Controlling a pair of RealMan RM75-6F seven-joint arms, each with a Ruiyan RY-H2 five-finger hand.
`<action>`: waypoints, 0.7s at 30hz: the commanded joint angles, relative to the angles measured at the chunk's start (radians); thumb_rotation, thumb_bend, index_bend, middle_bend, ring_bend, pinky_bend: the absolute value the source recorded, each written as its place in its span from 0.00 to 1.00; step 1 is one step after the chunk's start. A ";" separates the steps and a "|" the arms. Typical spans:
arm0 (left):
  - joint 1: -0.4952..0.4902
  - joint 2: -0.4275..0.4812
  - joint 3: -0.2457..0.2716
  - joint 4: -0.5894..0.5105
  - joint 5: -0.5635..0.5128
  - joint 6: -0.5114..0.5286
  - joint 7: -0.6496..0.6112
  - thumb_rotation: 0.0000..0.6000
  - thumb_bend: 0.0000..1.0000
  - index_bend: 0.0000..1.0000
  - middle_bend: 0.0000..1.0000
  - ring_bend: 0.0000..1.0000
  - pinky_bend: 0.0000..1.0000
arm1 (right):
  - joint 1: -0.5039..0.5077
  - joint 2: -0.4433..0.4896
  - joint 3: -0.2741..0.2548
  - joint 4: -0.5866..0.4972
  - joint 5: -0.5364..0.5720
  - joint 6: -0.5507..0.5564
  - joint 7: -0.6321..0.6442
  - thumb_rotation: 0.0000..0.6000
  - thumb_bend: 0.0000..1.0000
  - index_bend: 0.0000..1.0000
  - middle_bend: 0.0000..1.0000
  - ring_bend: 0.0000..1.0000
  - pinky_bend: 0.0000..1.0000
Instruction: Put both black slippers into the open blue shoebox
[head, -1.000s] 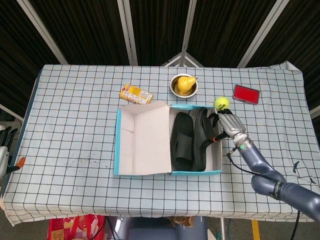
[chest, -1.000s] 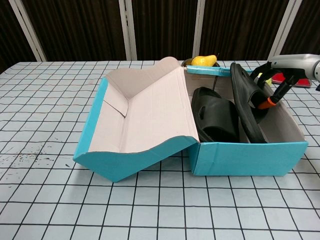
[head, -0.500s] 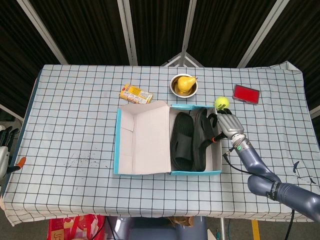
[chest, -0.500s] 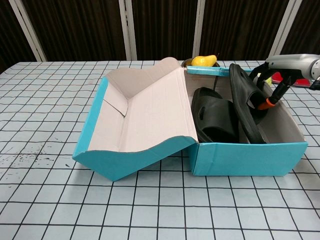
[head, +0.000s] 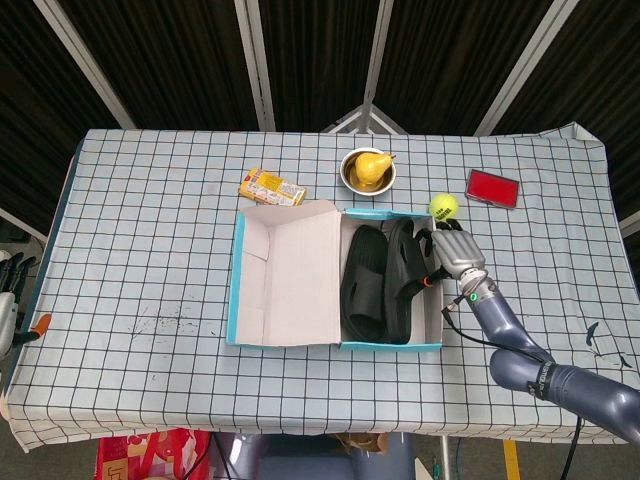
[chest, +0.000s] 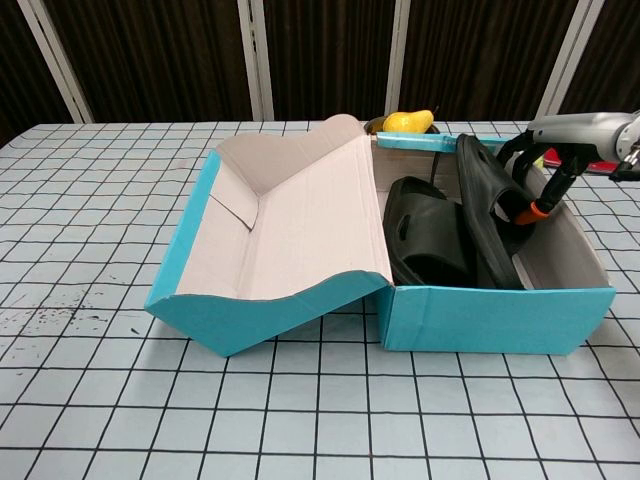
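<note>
Now: right hand (head: 447, 252) still grips second slipper (chest: 487, 215), tipped flatter since a second ago | both slippers inside shoebox (chest: 495, 318), first slipper (chest: 425, 233) at its 9 o'clock | release remains | left hand (head: 8, 290) unclear

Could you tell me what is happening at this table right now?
The robot is packing two black slippers into the blue shoebox. One slipper lies flat inside. The right hand is at the box's right wall, fingers on the second slipper, which stands on edge in the box. The left hand waits off the table's left edge.
</note>
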 joint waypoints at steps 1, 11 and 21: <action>-0.001 -0.001 0.001 0.000 0.001 -0.001 0.000 1.00 0.38 0.03 0.00 0.00 0.07 | 0.002 0.023 0.001 -0.021 0.006 -0.028 0.010 1.00 0.36 0.42 0.33 0.10 0.00; -0.002 -0.001 0.001 -0.003 0.003 0.001 0.001 1.00 0.38 0.03 0.00 0.00 0.07 | 0.011 0.069 -0.001 -0.072 -0.001 -0.061 0.031 1.00 0.23 0.22 0.13 0.03 0.00; -0.001 0.001 0.001 -0.002 0.003 0.001 -0.004 1.00 0.38 0.03 0.00 0.00 0.07 | 0.024 0.092 -0.019 -0.089 -0.002 -0.077 0.023 1.00 0.21 0.15 0.07 0.00 0.00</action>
